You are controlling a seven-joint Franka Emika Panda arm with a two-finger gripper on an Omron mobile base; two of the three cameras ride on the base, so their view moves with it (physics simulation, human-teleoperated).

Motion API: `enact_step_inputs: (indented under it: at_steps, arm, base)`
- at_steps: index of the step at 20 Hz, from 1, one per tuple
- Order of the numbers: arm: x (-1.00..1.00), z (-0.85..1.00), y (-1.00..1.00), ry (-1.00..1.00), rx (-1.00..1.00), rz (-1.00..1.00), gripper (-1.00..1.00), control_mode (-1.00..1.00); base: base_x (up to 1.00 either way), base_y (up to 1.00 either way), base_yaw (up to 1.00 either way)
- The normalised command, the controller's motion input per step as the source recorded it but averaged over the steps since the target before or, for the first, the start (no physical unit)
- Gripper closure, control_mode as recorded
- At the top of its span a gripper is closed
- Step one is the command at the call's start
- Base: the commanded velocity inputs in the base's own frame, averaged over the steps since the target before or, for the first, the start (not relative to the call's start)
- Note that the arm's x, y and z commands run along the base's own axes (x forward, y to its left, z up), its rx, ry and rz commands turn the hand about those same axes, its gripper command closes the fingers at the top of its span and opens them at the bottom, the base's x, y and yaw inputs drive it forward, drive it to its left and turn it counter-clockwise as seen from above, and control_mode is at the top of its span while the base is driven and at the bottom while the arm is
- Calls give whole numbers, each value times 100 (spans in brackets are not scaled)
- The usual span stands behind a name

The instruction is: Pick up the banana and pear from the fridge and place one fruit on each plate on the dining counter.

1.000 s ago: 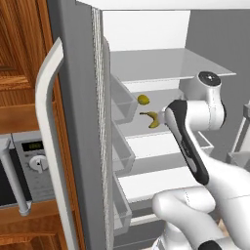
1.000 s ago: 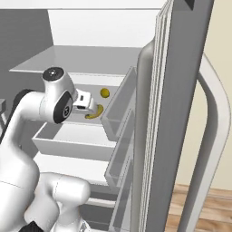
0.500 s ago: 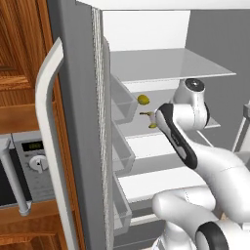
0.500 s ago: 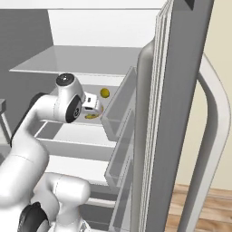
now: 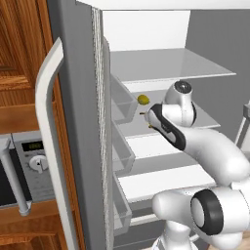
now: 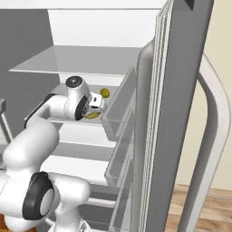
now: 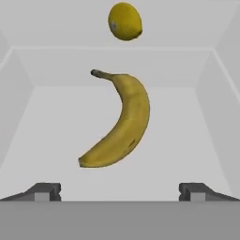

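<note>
Tall grey steel fridge [image 5: 78, 97], doors swung wide, white interior with pale shelves; long curved silver handle [image 5: 46, 146] on the left door, its twin [image 6: 213, 149] on the right door. Clear door bins [image 5: 122, 105] stacked down the inner face of each door (contents not discernible from here).

White arm with dark joints [image 5: 195, 141] reaches into the fridge at the middle pale shelf [image 7: 122, 180]. That shelf carries two fruits. Long curved yellow banana with dark tips [image 7: 119, 124] lies flat on it, stem end pointing toward the back wall, belly curving to the right in the hand view. Small round yellow fruit [image 7: 124, 21] sits beyond it, farther back, apart from the banana.

Fingers [image 7: 119, 191] spread to their widest, one dark tip at each side of the hand view, nothing between them; they hover short of the banana's near end, not touching it. From the right base view the banana [image 6: 93, 115] peeks out just beneath the wrist, the round fruit [image 6: 105, 93] beside it.

Silver microwave [image 5: 22, 166] set in wood cabinetry left of the fridge.
</note>
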Motion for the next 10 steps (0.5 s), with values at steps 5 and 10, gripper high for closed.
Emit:
enact_step_inputs:
  at_steps: [5,10]
  arm:
    - [57,-31,0,1,0,-1,-100,-100]
    - [52,-35,0,1,0,0,-100,-100]
  base:
    - [0,0,0]
    - [0,0,0]
